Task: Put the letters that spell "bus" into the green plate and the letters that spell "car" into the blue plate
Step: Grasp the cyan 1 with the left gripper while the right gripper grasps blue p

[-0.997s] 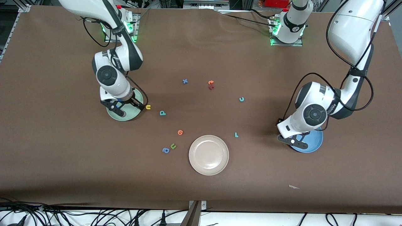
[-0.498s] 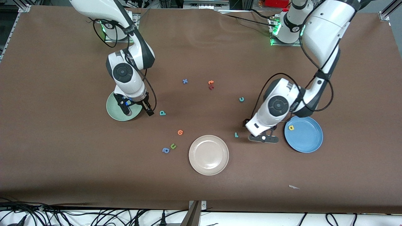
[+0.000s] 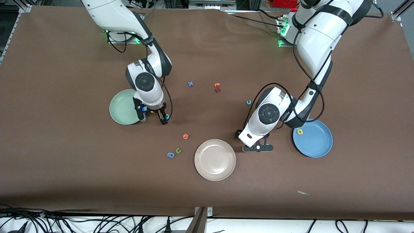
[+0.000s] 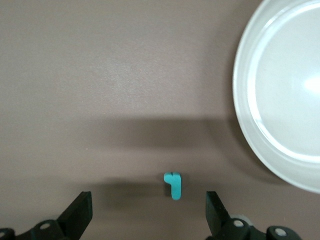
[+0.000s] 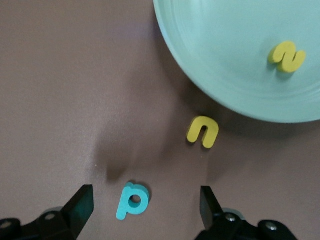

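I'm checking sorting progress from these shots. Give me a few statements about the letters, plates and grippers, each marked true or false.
1. A yellow "s" lies in the green plate. True.
2. The yellow "u" is in the green plate. False: it lies on the table beside the rim.
3. The left gripper is open over the teal "r". True.
4. The beige plate holds a letter. False: nothing lies in it.
5. The right gripper grips the teal "b". False: it is open, the letter lying between its fingers.
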